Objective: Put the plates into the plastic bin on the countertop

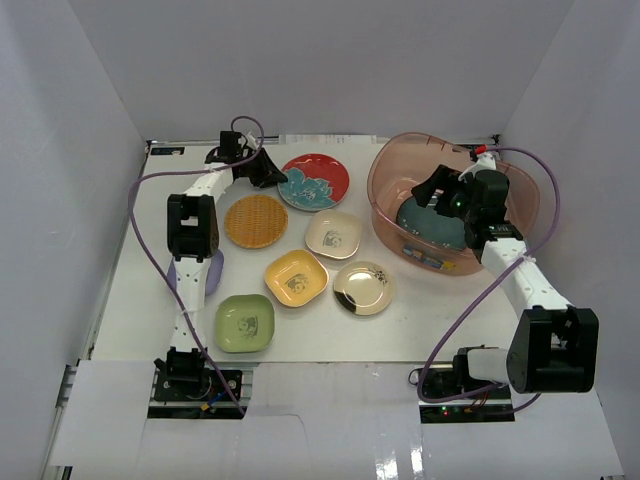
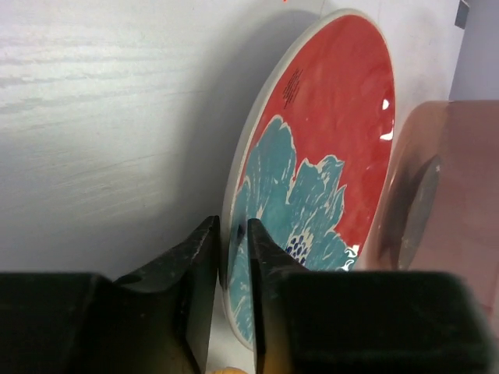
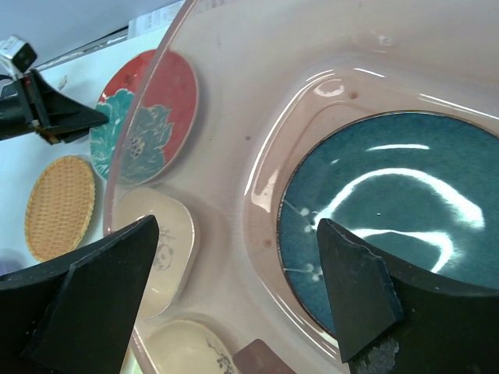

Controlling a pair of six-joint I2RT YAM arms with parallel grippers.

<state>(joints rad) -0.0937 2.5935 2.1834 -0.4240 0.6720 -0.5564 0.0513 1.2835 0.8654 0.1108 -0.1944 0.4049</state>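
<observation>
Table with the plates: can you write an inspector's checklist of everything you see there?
Surface: white countertop, plates spread over its left and middle.
Job's things: plastic bin at back right holds the dark teal plate. Outside it lie the red plate, orange woven plate, cream plate, yellow plate, gold plate and green plate. The lavender plate is partly hidden under the left arm.
Clutter: nothing seen.
Grippers: left gripper shut on the red plate's rim; right gripper open over the bin.
Cables: a purple cable loops beside each arm.
Surroundings: white walls.

We count eight plates (image 1: 296,277): seven lie on the tabletop (image 1: 450,310), one inside the bin (image 1: 512,190). We see one bin.
</observation>
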